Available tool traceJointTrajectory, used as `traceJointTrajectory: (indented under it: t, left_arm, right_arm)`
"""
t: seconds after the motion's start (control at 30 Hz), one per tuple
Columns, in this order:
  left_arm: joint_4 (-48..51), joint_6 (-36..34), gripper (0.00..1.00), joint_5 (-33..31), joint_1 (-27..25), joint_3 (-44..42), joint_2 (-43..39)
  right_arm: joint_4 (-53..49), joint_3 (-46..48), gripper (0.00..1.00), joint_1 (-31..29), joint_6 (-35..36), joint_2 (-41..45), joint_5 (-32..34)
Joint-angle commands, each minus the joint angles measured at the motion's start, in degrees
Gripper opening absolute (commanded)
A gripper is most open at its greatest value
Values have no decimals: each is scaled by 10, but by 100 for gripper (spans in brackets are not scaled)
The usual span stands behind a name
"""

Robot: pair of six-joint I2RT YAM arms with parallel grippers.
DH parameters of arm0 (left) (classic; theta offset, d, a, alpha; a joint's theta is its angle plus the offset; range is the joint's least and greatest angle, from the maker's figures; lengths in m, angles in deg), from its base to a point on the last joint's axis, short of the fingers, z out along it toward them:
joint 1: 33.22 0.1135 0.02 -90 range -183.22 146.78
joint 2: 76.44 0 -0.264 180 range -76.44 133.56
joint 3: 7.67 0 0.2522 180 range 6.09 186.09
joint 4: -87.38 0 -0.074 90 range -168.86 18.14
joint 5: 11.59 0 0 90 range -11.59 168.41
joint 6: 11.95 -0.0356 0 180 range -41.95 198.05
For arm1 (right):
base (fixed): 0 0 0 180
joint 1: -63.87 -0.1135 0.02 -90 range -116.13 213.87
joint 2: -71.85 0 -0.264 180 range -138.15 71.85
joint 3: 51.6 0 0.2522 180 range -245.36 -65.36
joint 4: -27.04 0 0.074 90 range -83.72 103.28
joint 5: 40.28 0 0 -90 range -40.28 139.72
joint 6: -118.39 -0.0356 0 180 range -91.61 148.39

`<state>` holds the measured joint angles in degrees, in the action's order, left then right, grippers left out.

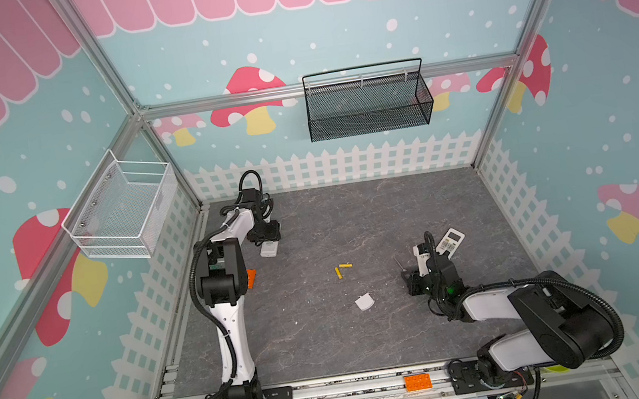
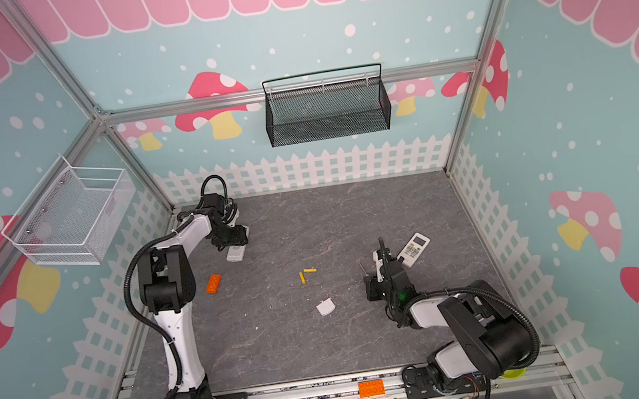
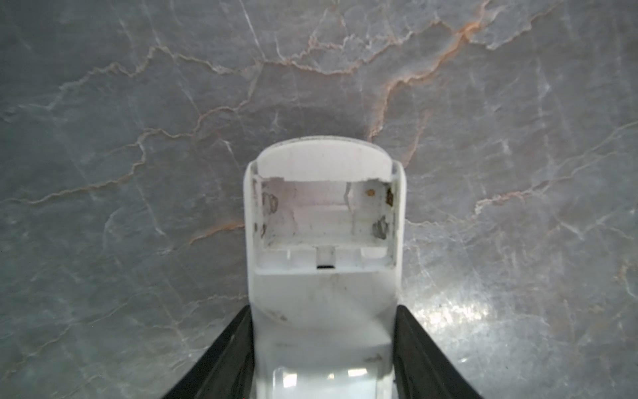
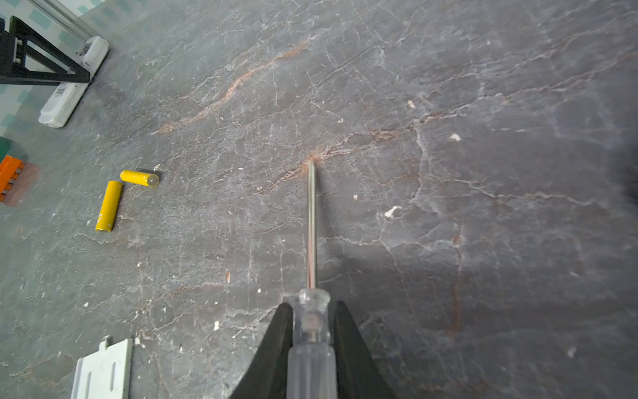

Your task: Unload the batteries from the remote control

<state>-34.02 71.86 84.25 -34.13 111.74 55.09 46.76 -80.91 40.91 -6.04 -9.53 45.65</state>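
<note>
i read this step as parting with the emptied white remote (image 3: 322, 293) at the far left of the table (image 4: 483, 207); its battery bay (image 3: 322, 214) faces up and shows only bare contacts, no cells; the left gripper (image 3: 324, 307) has a finger along each side of the remote's body, and i cannot tell whether they press it or stand just clear of it; the right gripper (image 4: 313, 303) is clamped on the clear handle of the screwdriver (image 4: 311, 224), shaft pointing out over bare table.

the first yellow battery (image 1: 345, 265) and the second yellow battery (image 1: 337, 273) lie loose mid-table, just beside each other at an angle, well apart from both grippers; the battery cover (image 1: 364, 302) lies nearer the front; no black batteries are in view, and i judge they sit inside the second remote (image 1: 450, 243), which lies buttons-up just beside the right gripper.

to do this well i would make sure the white remote lies flat on the table before i let go; spread the left fingers fully, then lift straight up so neither pad drags it; hold the right arm quiet meanwhile, blade aimed away from the yellow pair so nothing rolls; the second remote will need turning over before its cover can come off.
</note>
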Motion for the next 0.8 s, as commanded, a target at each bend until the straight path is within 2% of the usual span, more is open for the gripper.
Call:
traceJointTrajectory:
  t: [0.0,0.1,0.23,0.43,0.5,0.57,0.67,0.73,0.77]
  left_arm:
    - [17,6,68,-2,2,10,8]
    - [16,9,75,-3,1,-1,-2]
    - [14,23,80,-1,1,-16,-31]
    - [-2,42,95,7,-3,-64,-126]
    - [-13,45,99,10,-7,-92,-168]
    - [-27,36,99,16,-15,-126,-212]
    - [-63,33,99,20,-34,-193,-280]
    - [-91,31,99,21,-50,-238,-323]
    - [-107,30,99,27,-60,-262,-346]
  right_arm:
    - [-5,-5,24,-3,-13,-1,10]
    - [-5,1,24,-3,-15,4,12]
    - [-5,4,24,-3,-18,9,15]
    - [-15,1,24,-3,-6,31,13]
    - [-53,-20,24,-3,2,55,6]
    - [-99,-45,24,-3,13,83,9]
    - [-177,-80,26,-2,27,124,57]
    - [-242,-108,30,1,27,142,100]
    - [-277,-125,38,3,21,149,124]
